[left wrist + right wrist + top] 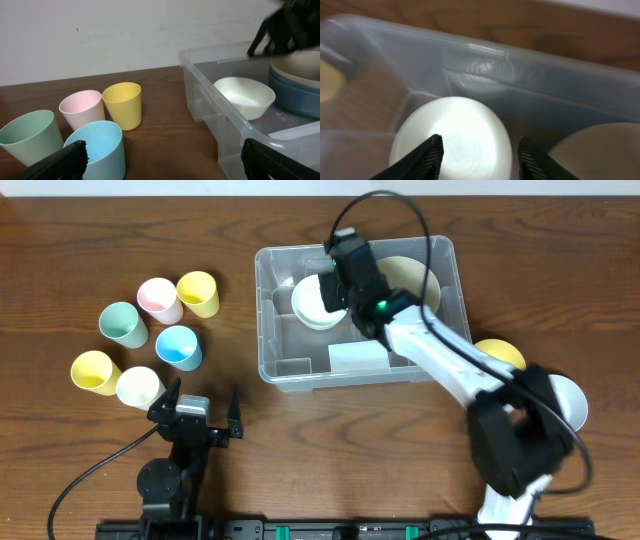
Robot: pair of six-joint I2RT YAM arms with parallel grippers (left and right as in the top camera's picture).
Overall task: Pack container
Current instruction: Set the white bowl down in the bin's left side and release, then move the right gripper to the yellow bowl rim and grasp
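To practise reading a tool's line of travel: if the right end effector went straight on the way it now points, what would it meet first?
Most likely the white bowl in the container, right ahead of the right end effector; the gap between them is unclear.

White bowl [245,96] inside container [200,75]; pink cup [80,107], yellow cup [122,102], green cup [27,132], blue cup [97,145] clustered beside it.

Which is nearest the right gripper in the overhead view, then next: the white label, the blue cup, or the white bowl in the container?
1. White bowl, in the container, right beneath the right gripper.
2. White label, at the container's front wall, toward the robot.
3. Blue cup, on the table, far left.
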